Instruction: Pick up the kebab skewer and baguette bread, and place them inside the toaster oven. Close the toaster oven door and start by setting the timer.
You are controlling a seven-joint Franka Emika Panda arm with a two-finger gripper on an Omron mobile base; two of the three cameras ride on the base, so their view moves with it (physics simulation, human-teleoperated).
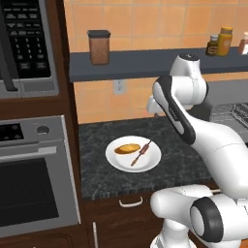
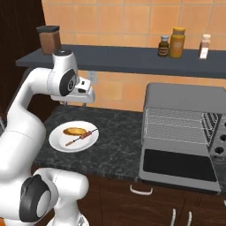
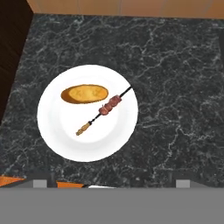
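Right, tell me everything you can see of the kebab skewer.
The kebab skewer is a thin dark stick with a few small red-brown meat chunks bunched past its middle and a short tan handle at one end. It lies flat and diagonal on the white plate, beside the baguette bread without touching it; its pointed tip reaches the plate's rim. The plate sits on the dark speckled counter. Nothing grips it.

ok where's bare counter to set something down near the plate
Bare dark counter lies between the white plate and the toaster oven, and behind the plate up to the tiled wall. The plate itself is crowded with the baguette bread and kebab skewer.
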